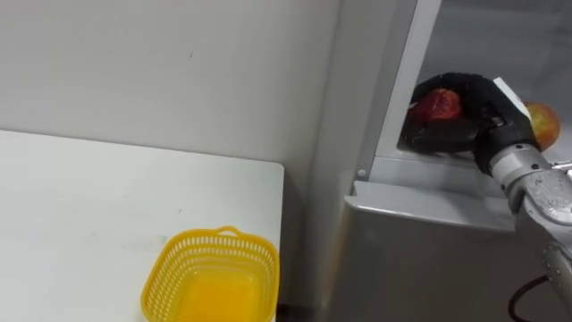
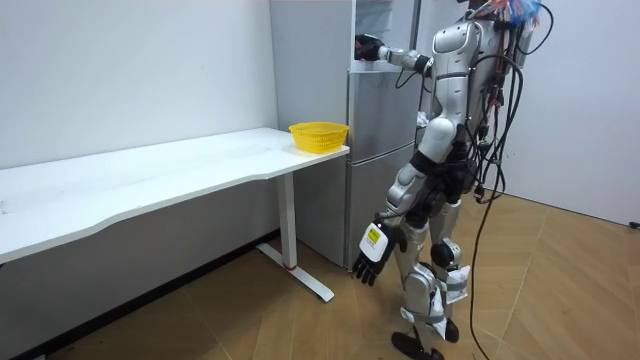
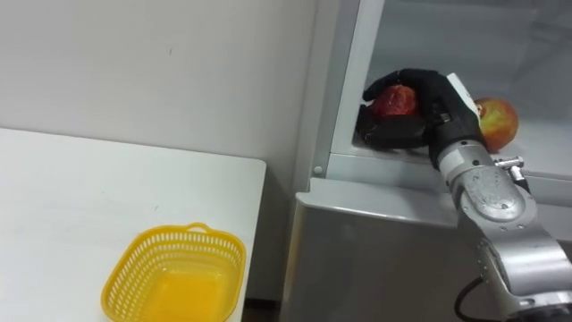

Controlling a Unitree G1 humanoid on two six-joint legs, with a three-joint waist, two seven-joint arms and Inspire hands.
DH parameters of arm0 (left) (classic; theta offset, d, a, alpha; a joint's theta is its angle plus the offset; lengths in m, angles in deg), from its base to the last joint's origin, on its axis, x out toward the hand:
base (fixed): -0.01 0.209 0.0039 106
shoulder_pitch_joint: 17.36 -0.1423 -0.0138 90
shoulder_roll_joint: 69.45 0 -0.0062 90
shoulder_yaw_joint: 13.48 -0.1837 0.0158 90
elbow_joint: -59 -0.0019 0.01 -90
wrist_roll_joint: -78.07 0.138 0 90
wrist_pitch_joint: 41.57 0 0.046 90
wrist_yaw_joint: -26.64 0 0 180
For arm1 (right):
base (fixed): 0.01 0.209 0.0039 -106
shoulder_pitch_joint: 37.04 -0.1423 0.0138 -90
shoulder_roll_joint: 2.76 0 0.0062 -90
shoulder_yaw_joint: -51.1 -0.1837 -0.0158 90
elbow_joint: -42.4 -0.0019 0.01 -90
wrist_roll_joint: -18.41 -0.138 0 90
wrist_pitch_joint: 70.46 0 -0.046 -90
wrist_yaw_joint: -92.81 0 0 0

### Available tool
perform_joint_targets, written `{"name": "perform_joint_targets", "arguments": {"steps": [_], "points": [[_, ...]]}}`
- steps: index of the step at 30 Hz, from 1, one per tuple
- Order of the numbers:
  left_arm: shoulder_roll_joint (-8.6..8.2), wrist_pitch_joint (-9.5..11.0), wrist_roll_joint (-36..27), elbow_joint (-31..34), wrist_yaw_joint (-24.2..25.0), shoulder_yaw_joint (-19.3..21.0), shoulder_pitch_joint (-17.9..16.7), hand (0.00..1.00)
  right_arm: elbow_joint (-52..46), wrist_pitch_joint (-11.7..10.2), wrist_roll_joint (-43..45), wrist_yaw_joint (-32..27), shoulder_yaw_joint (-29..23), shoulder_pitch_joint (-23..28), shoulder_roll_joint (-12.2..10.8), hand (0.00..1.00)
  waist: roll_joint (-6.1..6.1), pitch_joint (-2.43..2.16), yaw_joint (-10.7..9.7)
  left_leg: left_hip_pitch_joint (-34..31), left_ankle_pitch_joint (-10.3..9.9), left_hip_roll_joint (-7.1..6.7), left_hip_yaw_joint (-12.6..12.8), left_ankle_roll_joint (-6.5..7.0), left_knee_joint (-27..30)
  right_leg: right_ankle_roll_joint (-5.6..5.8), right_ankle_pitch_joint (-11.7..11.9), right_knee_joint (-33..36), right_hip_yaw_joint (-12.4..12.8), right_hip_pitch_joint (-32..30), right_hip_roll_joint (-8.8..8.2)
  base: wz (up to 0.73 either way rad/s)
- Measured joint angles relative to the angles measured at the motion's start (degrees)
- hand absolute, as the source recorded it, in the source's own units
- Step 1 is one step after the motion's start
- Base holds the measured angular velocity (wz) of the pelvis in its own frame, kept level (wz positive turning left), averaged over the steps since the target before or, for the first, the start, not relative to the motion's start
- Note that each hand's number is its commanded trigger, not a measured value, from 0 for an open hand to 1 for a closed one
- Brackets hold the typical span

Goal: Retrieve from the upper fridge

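Inside the open upper fridge compartment (image 1: 465,54), my right hand (image 1: 483,112) has its dark fingers curled over a red fruit (image 1: 440,105) with the thumb underneath, near the compartment's left front corner. The same red fruit (image 3: 397,101) rests low on the fridge shelf (image 3: 536,148). A second, yellow-red apple (image 1: 543,123) lies on the shelf just behind my hand. In the room view I stand facing the fridge (image 2: 375,150) with the right arm raised into it, while my left hand (image 2: 372,255) hangs beside my thigh with relaxed fingers.
A yellow plastic basket (image 1: 214,277) with nothing in it sits at the near right corner of the white table (image 1: 89,206), just left of the fridge. The closed lower fridge door (image 1: 429,259) fills the space below the shelf. A white wall lies behind the table.
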Motion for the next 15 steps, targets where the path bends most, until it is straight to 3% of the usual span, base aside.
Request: {"name": "perform_joint_targets", "arguments": {"steps": [8,15], "points": [[0.00,-0.11,0.02,0.03,0.00,0.01,-0.01,0.00,-0.02,0.05,0.10,-0.98,-0.06,-0.11,0.00,1.00,0.18,0.03,-0.03,-0.11,0.00,0.00,-0.10,0.00,0.25,0.00,0.00,-0.03,-0.01,0.05,-0.02,0.00],[0.00,-0.67,-0.03,0.03,0.00,-0.01,0.11,0.00,-0.29,0.15,0.39,-1.62,-0.02,-0.14,-0.08,1.00,0.43,-0.24,-0.04,-0.26,0.00,-0.01,-0.11,0.00,0.29,0.00,0.00,0.03,0.16,0.03,-0.02,0.00]]}}
